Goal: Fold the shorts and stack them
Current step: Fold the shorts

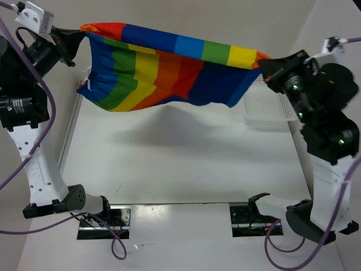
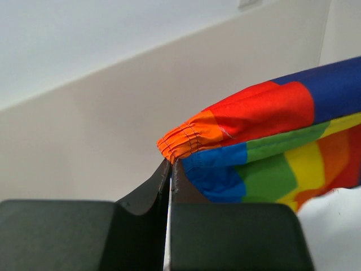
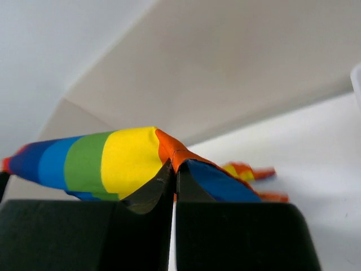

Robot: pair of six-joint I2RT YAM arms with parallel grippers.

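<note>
Where you see the shorts [image 1: 169, 62]: stretched in the air over the table's [image 1: 180, 169] far edge.
Your left gripper [image 1: 76, 35]: pinched shut on their gathered orange corner.
Your right gripper [image 1: 264, 63]: pinched shut on the opposite orange corner.

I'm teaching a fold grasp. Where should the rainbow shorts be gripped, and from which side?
Pinch the shorts at both ends of the upper edge, each from its outer side. The left gripper takes the gathered orange corner and the right gripper the orange tip beside the yellow stripe. Held so, the cloth hangs spread out.
</note>
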